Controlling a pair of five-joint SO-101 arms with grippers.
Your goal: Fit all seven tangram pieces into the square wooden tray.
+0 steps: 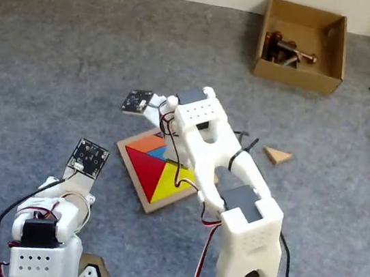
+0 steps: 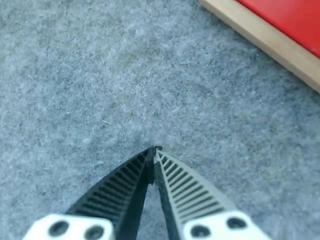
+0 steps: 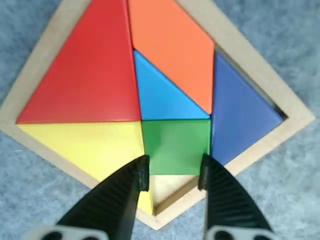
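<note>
The right pincer [image 3: 173, 174] hangs over the tray [image 3: 260, 142] with its jaws moderately apart, one fingertip at each side of the green square [image 3: 175, 142], near the edge of the square that faces the tray's nearest corner. Whether the tips touch the square cannot be told.

The left pincer [image 2: 154, 150] is closed with nothing in it, its ribbed tips meeting above the grey felt of the desk [image 1: 58, 59], just off one edge of the tray.

Six coloured pieces lie flat inside the tray. The red triangle [image 3: 85, 75] and the yellow triangle [image 3: 90, 147] share a long edge and fill one half. The orange piece [image 3: 172, 50] lies against the red triangle. The light blue triangle [image 3: 162, 95] sits between the orange piece and the green square. The dark blue triangle [image 3: 240, 110] lies along the tray's rim, beside the orange piece and the green square. Between the green square and the tray's corner is a bare triangular patch of tray floor [image 3: 172, 190].

In the high view an unpainted wooden triangle [image 1: 278, 155] lies on the desk to the right of the tray, apart from it, on the far side of the right arm [image 1: 217, 157]. A cardboard box [image 1: 293, 76] stands well beyond the tray.
</note>
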